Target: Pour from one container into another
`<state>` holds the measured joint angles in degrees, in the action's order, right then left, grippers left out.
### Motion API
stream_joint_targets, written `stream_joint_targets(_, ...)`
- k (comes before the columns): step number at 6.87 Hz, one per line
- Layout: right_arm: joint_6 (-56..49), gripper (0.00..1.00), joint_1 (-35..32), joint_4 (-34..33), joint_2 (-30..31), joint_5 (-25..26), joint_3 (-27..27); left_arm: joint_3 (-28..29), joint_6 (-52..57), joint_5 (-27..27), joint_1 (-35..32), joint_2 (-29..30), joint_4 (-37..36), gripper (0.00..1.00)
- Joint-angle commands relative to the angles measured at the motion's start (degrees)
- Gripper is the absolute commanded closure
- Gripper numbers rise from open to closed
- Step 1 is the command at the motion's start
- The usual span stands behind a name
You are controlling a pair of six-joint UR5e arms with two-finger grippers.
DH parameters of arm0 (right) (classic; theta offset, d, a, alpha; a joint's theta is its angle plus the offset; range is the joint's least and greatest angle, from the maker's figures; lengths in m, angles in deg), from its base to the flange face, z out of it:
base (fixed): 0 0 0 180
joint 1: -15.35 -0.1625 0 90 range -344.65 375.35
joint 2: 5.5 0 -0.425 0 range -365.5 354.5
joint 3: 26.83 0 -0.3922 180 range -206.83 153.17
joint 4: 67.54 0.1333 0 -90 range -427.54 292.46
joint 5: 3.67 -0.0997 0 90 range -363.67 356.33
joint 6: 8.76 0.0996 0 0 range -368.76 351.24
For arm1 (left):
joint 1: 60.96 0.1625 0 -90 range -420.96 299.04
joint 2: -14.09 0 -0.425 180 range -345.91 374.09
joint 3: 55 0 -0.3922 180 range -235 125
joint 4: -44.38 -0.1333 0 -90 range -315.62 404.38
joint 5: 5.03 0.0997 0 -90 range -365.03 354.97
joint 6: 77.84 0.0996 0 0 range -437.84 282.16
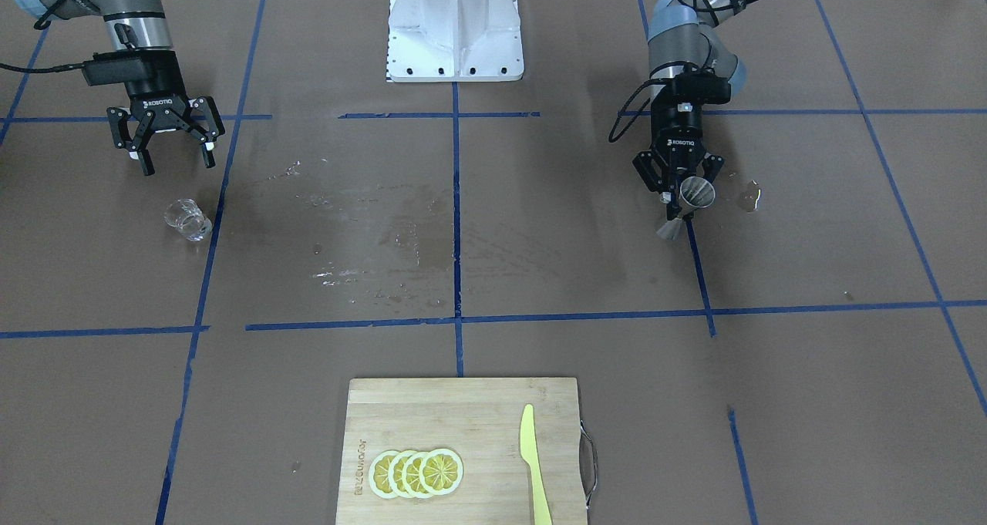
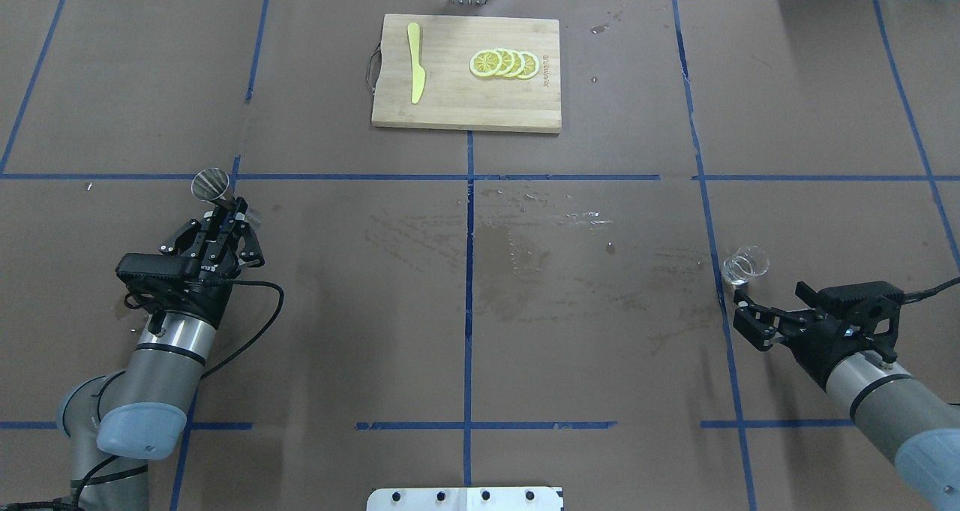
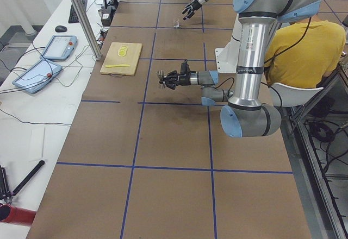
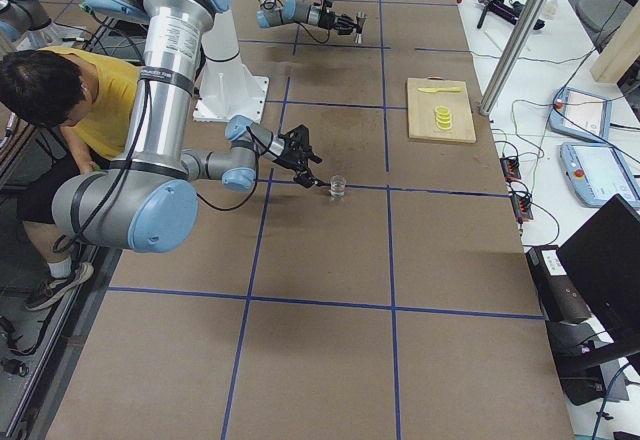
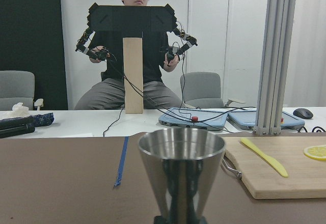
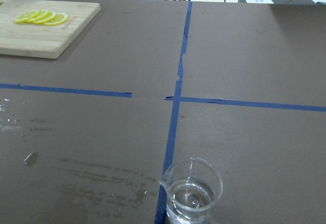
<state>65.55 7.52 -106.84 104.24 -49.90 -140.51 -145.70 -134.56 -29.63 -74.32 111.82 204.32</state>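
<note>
A steel jigger [image 2: 211, 184] is held above the table, its mouth up, with my left gripper [image 2: 225, 205] shut on its narrow waist. In the front-facing view the jigger [image 1: 696, 193] sits in that gripper [image 1: 680, 199] and casts a shadow on the paper below. The left wrist view shows the jigger [image 5: 181, 175] upright and close. A small glass beaker [image 2: 746, 263] with a little clear liquid stands on the table at the right. My right gripper [image 2: 750, 320] hovers open just short of it, not touching. The right wrist view has the beaker [image 6: 192, 191] at the bottom edge.
A wooden cutting board [image 2: 450, 98] with lemon slices [image 2: 504, 64] and a yellow knife [image 2: 415, 72] lies at the far middle. Wet streaks [image 2: 540, 226] mark the paper at the centre. The robot's white base plate [image 1: 455, 28] stands on the near side.
</note>
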Motion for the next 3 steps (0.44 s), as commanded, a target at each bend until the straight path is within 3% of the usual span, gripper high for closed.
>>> stream_joint_targets(1, 1.36, 0.04, 2.46, -1.40, -4.32, 8.34, 5.97, 0.00, 0.11, -0.36, 0.00, 0.01, -0.15, 1.00)
stream_joint_targets(3, 1.27, 0.04, 2.38, -1.22, -8.92, 10.46, 11.18, 0.00, 2.14, -0.36, -0.35, 0.01, -0.86, 1.00)
